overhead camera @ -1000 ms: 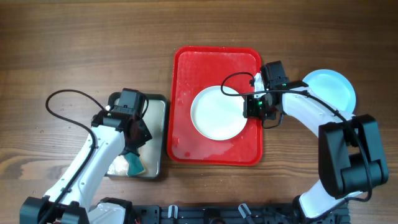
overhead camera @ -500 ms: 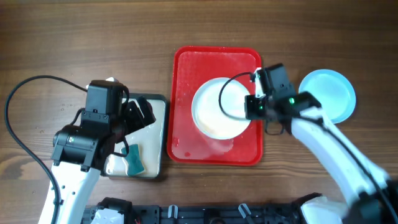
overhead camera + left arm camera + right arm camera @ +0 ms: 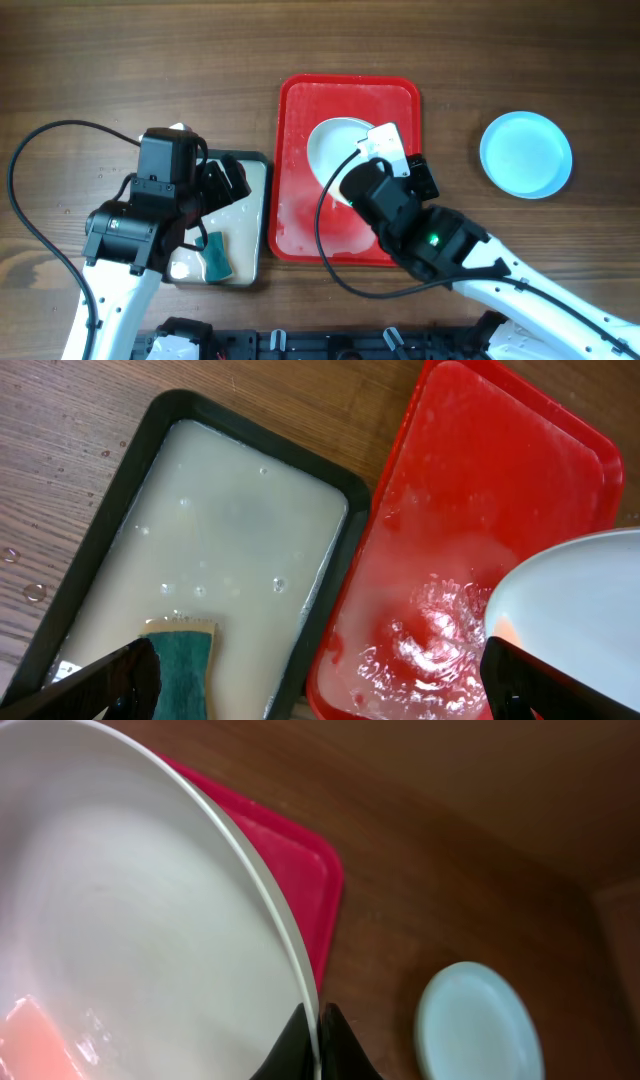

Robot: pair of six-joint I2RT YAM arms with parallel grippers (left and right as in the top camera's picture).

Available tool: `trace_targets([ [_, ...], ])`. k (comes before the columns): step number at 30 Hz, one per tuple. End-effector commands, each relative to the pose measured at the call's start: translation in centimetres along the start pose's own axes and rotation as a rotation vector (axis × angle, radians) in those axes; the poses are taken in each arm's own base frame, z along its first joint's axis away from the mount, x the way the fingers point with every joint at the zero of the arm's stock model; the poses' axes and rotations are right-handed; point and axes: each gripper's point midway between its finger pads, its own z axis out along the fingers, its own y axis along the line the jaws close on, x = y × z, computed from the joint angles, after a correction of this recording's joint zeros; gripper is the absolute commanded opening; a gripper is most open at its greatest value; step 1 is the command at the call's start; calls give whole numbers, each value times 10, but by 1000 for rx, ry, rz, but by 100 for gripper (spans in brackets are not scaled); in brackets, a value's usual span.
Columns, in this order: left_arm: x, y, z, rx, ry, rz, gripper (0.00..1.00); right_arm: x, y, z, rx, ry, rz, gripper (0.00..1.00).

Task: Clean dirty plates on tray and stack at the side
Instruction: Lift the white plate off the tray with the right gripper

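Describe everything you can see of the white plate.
The white plate is round and shallow, glossy like ceramic or melamine, with a thin raised rim. It is over the red tray, partly hidden overhead by the right arm. The right end effector is shut on its rim. Droplets and a pinkish patch show near one edge; whether that is a smear or a reflection is unclear.

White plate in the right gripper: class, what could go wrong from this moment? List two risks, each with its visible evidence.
1. Slip: the right gripper pinches only the thin rim of the tilted white plate, and the tray below is wet, so the plate may be slick and could drop.
2. Hard landing: held by one edge, it may swing and knock the blue plate when stacked.
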Motion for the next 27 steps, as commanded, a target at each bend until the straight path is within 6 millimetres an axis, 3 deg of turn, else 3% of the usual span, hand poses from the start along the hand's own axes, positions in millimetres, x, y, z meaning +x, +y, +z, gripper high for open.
trace_targets([
  [1,-3,-3,-2,15,-6,15,100,-11,-9,-12,96,-57,-51,4],
  [9,-3,-3,-2,15,-6,15,100,-22,1,-40,161,-156,-108,4],
  [15,-3,-3,-2,15,-6,15,100,-27,-8,-44,218,-180,-92,4],
  [27,-3,-3,-2,15,-6,15,100,-47,-5,-48,222,-233,-115,4],
])
